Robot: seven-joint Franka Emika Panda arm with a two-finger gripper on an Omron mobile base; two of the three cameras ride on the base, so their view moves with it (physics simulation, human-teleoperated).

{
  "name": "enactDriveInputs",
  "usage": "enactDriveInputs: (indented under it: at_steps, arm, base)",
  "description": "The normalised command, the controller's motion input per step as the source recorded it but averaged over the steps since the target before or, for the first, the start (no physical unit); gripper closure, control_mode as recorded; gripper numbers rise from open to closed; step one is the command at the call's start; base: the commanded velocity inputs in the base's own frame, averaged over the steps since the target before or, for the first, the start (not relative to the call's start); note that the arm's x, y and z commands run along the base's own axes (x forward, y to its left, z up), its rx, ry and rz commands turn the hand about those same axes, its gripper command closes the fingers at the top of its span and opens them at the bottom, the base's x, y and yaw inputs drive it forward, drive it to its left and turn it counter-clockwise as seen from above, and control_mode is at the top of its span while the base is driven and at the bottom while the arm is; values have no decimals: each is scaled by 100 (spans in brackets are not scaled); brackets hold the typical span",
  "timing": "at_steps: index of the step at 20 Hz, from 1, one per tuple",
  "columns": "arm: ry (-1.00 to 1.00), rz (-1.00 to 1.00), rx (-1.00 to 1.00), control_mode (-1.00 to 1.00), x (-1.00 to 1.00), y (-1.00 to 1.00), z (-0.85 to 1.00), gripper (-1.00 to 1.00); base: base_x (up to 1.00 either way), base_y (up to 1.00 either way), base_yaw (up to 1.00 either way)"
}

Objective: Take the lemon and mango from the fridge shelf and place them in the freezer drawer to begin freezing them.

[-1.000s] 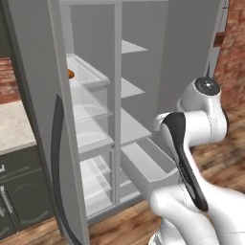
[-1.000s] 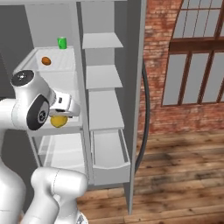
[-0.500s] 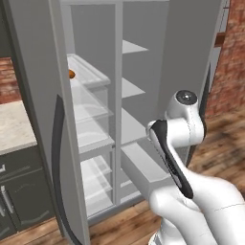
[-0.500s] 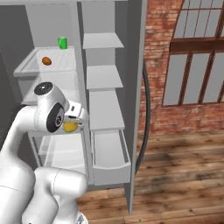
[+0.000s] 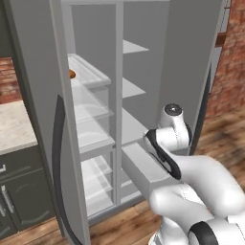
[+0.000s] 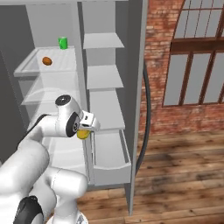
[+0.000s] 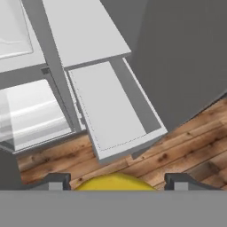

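The yellow lemon (image 6: 82,134) sits between the fingers of my gripper (image 6: 84,130), which is shut on it, just left of and above the freezer drawer (image 6: 127,154). In the hand view the lemon (image 7: 114,182) bulges up between the two fingertips (image 7: 56,181), with the pulled-out light grey freezer drawer (image 7: 111,111) lying ahead and below. The orange mango (image 6: 47,61) rests on the white fridge shelf (image 6: 26,71) high at the left. In the left base view the mango (image 5: 72,73) peeks out behind the door edge, and the freezer drawer (image 5: 143,168) is partly hidden by my arm.
A green can (image 6: 63,42) stands at the back of the shelf behind the mango. Open fridge doors flank both sides: the left door (image 5: 43,119) and the right door (image 6: 138,87). Flat grey shelves (image 6: 103,76) stack above the drawer. Wood floor (image 7: 186,146) lies below.
My arm has swung right and downward with the lemon in the gripper, from in front of the left shelves toward the drawer. The mango has not moved.
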Motion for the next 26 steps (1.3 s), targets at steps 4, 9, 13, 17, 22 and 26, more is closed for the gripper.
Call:
enactDriveInputs:
  at_steps: [4,9,13,17,22,26]
  arm:
    - [19,0,0,-100,52,-27,-48,100]
    - [15,0,0,-100,8,-3,-10,100]
    - [11,0,0,-100,2,0,-35,100]
    - [8,0,0,-100,13,0,-54,100]
    - [6,0,0,-100,12,0,-46,100]
    - [2,0,0,-100,12,0,-34,100]
  base:
    - [0,0,0]
    - [0,0,0]
    - [0,0,0]
    - [0,0,0]
    - [0,0,0]
    - [0,0,0]
